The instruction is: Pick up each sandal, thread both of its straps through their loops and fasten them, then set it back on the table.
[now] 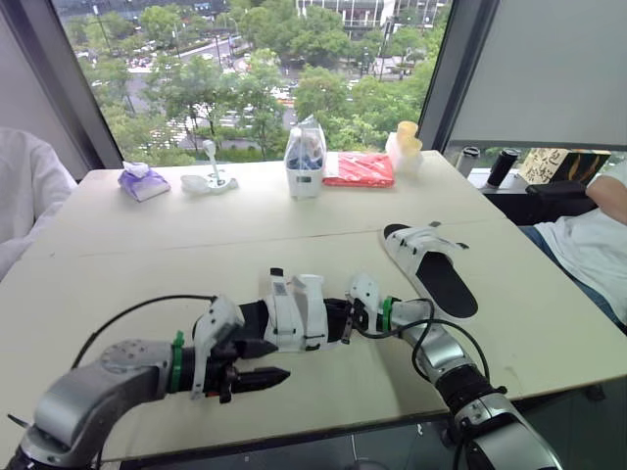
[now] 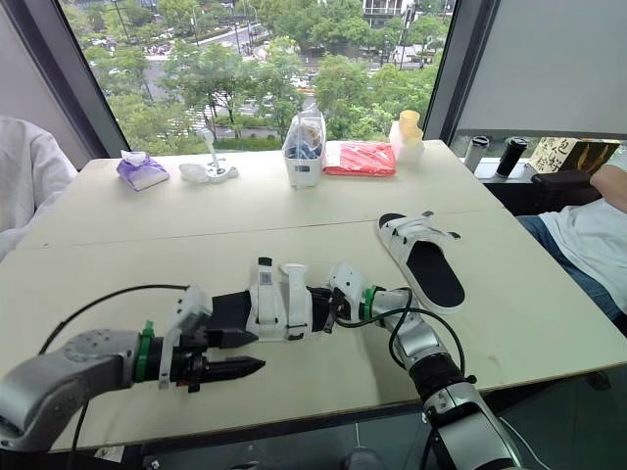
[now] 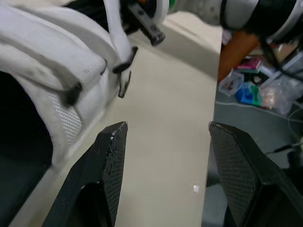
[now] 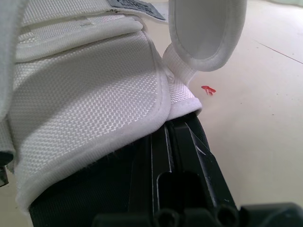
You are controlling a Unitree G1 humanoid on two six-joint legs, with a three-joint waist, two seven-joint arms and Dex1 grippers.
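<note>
We press on one sandal near the bench's front edge; the other lies farther back.

Nearest us, the left end effector point(image 1: 266, 360) hangs just beside the near sandal point(image 1: 289, 311). Its wrist view shows what the head views do not: both fingers point(image 3: 111, 156) half apart with only bare bench point(image 1: 147, 255) between them. The right end effector point(image 1: 341, 318) is shut and pressing on that sandal's end. Its wrist view shows white mesh pressed onto a black finger and a loose strap point(image 4: 208, 33) curling up unfastened. Beyond, to the right, the far sandal point(image 1: 431, 269) lies flat. At the window edge stand a clear box point(image 1: 305, 162) and a red packet point(image 1: 359, 169).
</note>
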